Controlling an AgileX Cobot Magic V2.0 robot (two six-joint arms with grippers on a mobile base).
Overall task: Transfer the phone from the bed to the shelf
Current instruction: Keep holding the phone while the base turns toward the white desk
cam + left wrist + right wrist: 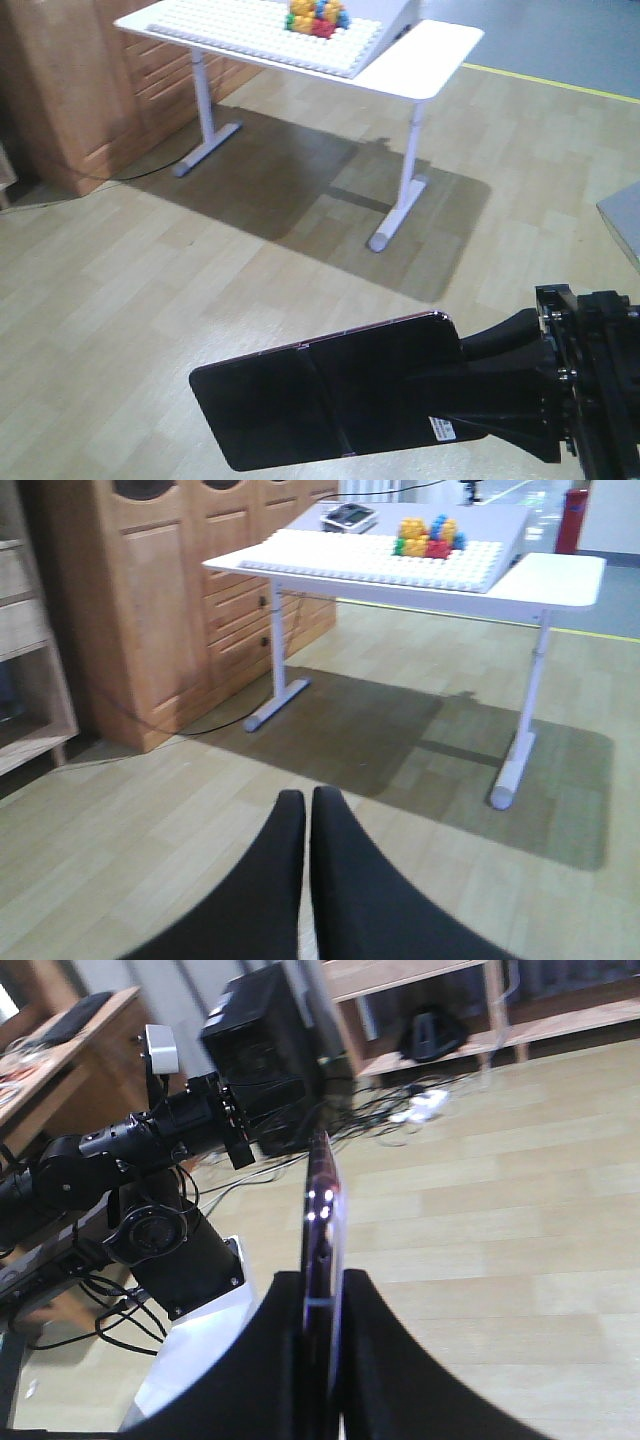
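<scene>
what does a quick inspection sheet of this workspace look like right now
surface: pale plank floor
job's things: phone held in the air above the floor; shelf in the background; bed not in view
clutter: coloured blocks on a peg board on the table
grippers: right gripper shut on the phone; left gripper shut, empty
cables: tangle on the floor by the shelf; one cable beside the cabinet
surroundings: wooden cabinet, white table
</scene>
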